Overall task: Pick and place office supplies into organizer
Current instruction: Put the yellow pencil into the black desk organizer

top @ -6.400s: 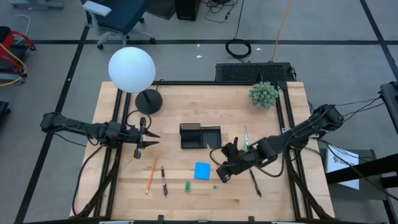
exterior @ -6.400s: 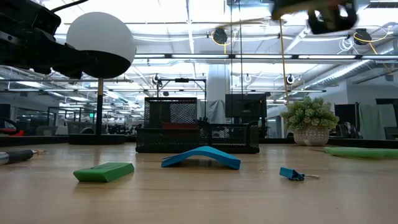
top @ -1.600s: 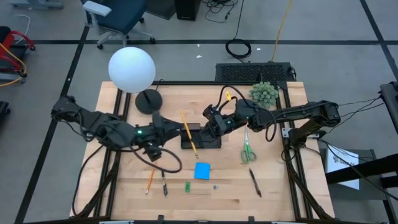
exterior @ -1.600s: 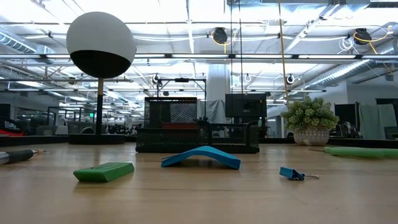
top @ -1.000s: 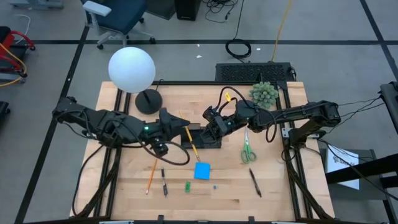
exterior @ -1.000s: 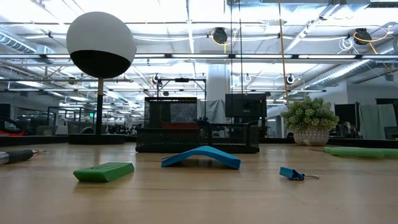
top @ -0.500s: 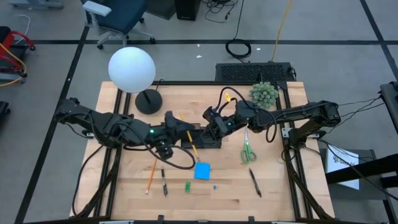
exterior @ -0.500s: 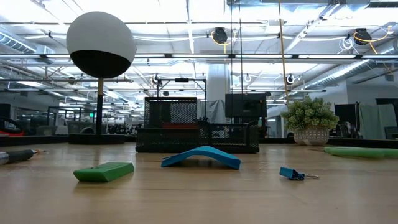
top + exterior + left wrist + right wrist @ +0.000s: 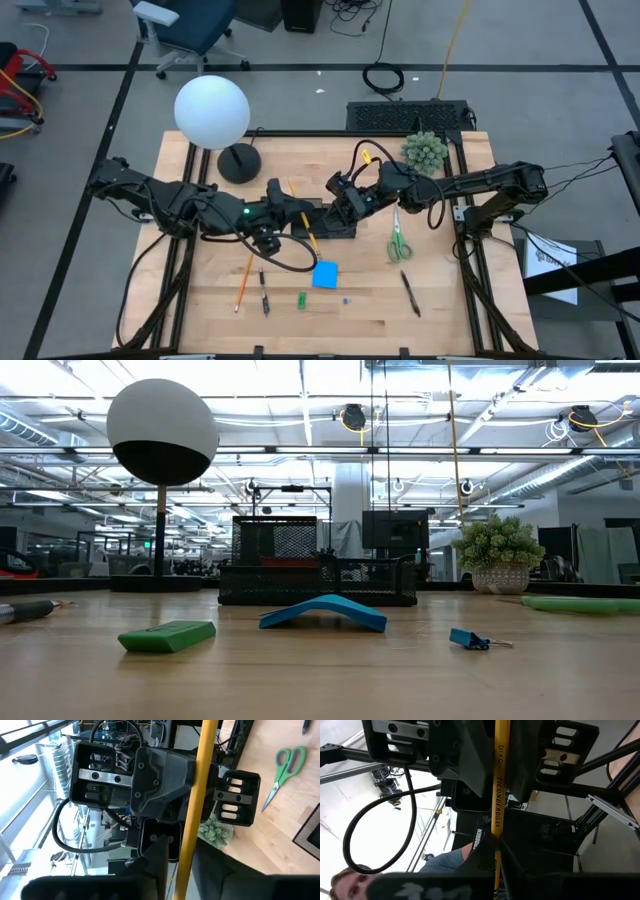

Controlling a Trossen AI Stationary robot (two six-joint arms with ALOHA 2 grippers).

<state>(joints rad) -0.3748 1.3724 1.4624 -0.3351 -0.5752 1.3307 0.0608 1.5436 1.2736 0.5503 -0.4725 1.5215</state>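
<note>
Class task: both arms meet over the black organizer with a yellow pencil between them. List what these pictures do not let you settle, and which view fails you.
- Left claw: high view too small, and in its wrist view the pencil hides whether the fingers touch it.
- Organizer compartments: covered by both arms in the high view; mesh wall blocks them in the low view.
- Pencil's lower tip: cut off by the bottom edge of the right wrist view.

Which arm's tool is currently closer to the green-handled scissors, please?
The right tool: it sits over the organizer, just left of the scissors in the high view. The left tool is farther left.
</note>
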